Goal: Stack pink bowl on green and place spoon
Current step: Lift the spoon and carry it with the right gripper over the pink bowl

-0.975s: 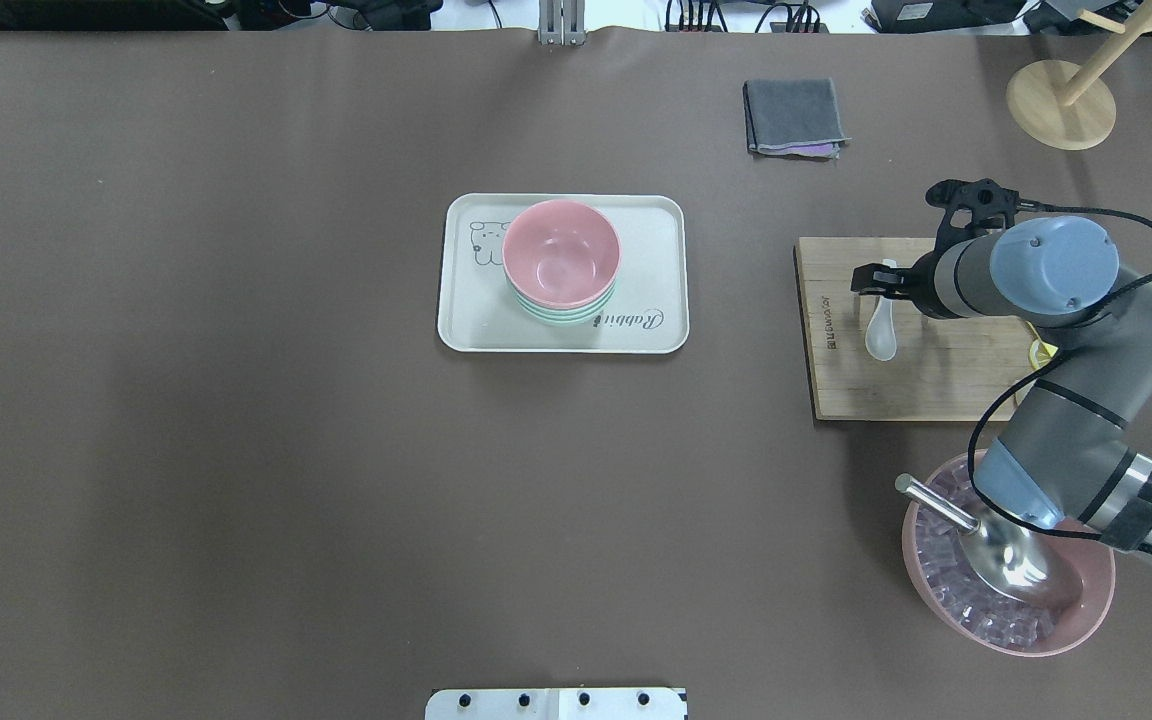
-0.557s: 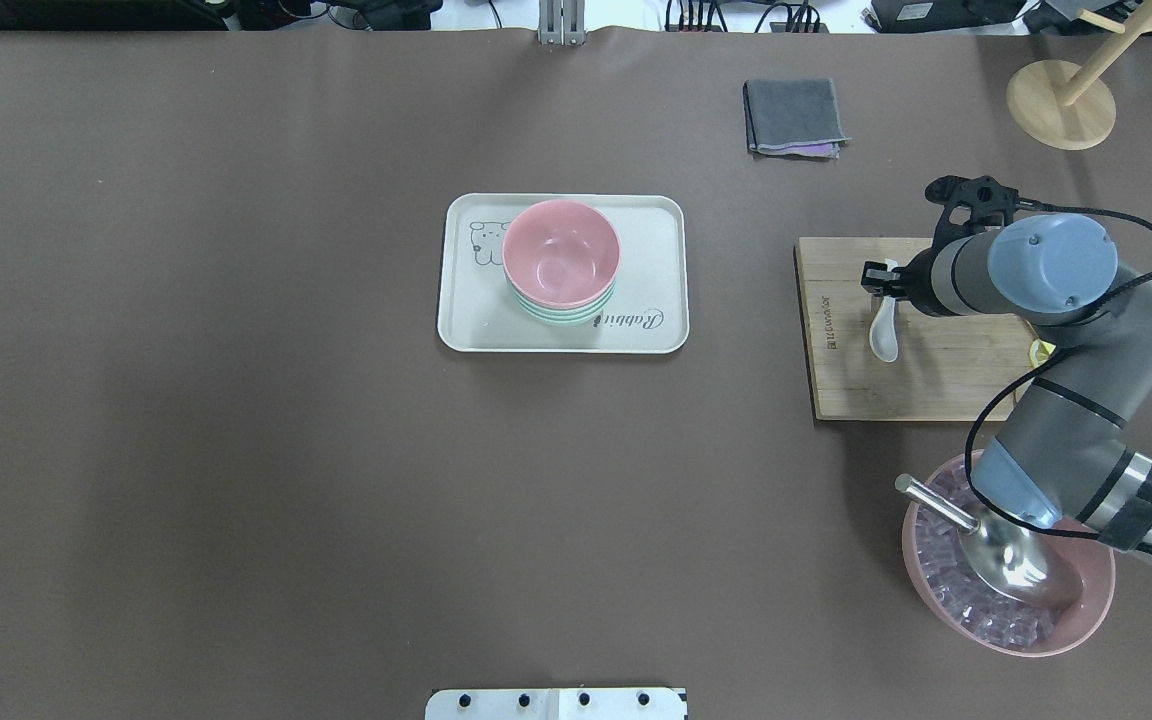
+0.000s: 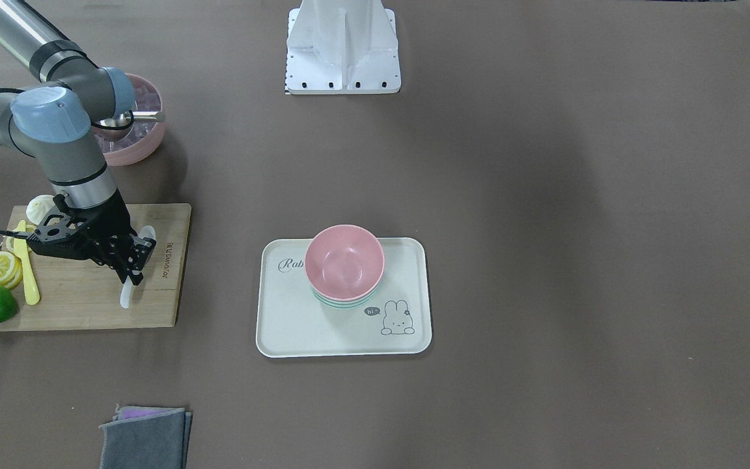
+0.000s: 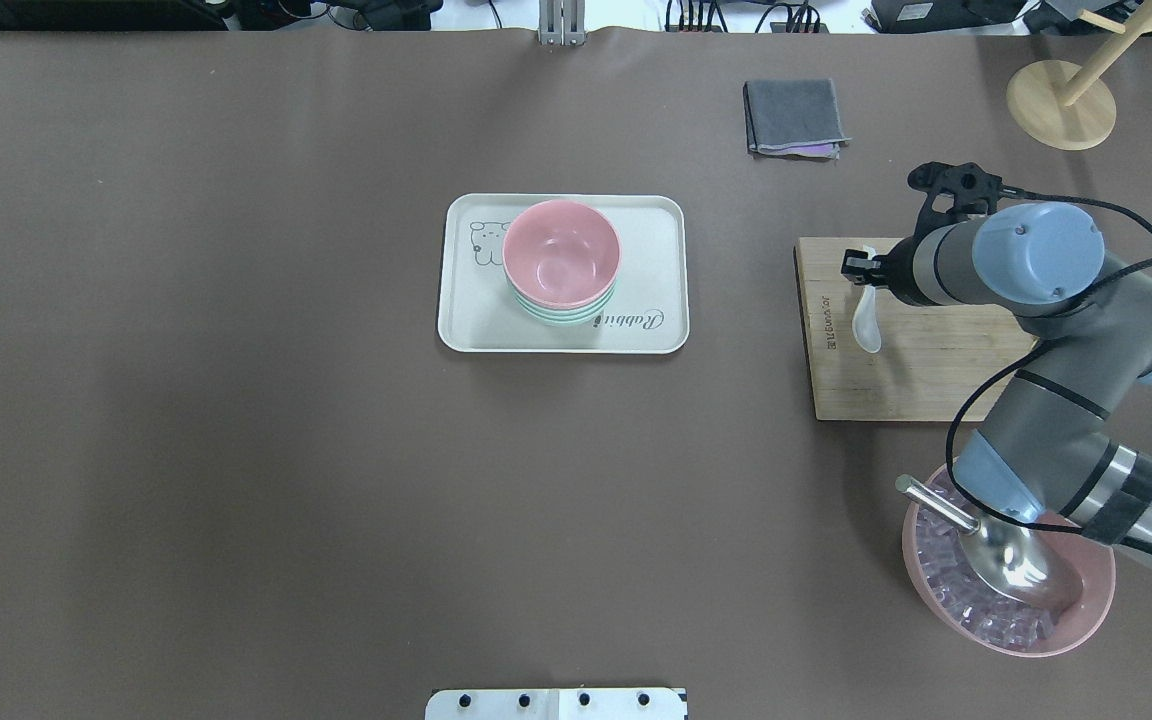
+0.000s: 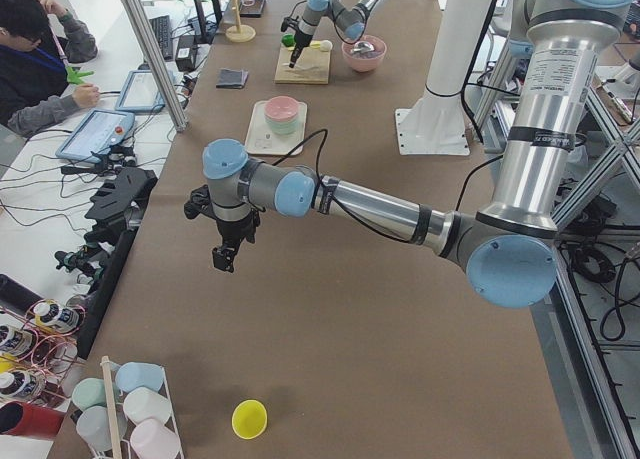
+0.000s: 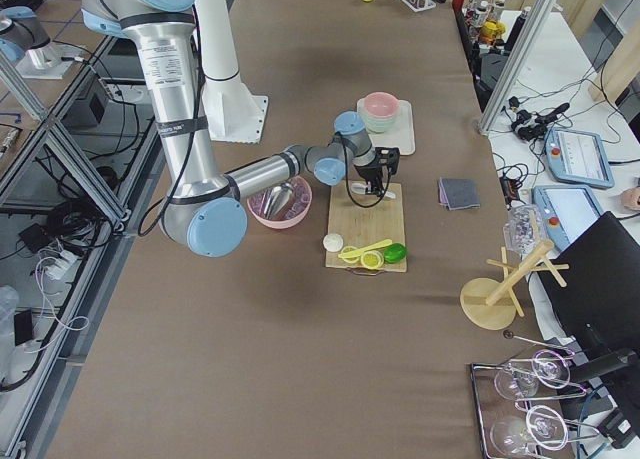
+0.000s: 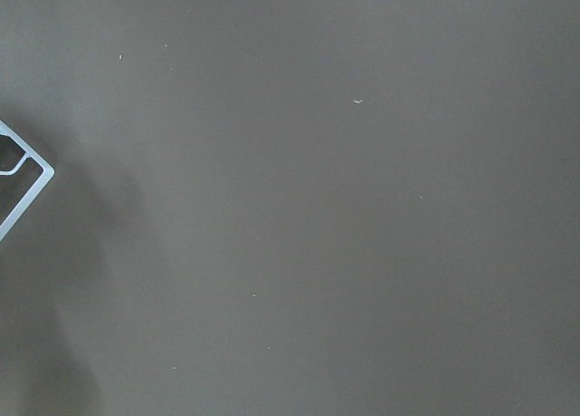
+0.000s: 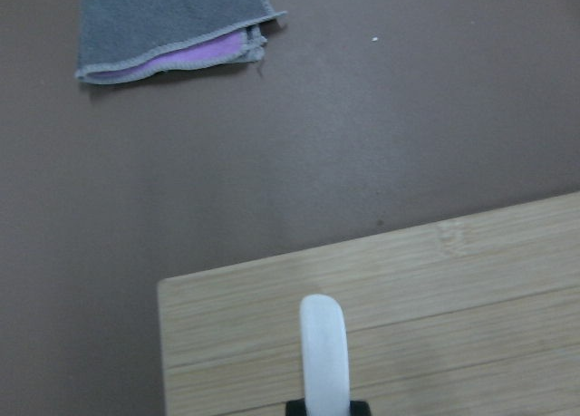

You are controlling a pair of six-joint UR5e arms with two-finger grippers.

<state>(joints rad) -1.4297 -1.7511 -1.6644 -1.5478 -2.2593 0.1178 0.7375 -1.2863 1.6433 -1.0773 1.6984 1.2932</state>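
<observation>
- Writing first: the cream tray carries "Rabbit" in script along 1 long edge, and a little rabbit drawing in the corner with a "hi~" bubble.
- The cutting board has a short printed line along its tray-side edge, too small to read.
- Stack check: the pink bowl sits upright, nested on the green bowl. Only pale green rims peek out beneath it, on the tray.
- Now the spoon: white, glossy, short-handled, over the tray-side end of the board.
- The right gripper has its jaws clamped on the spoon's handle. The scoop end hangs tilted toward the board; I cannot tell whether it touches.
- In the right wrist view, the rounded handle tip pokes out past the jaws, with a folded grey cloth beyond the board.
- The left gripper hangs over bare table, well away from the tray; open or closed, I cannot tell.
</observation>
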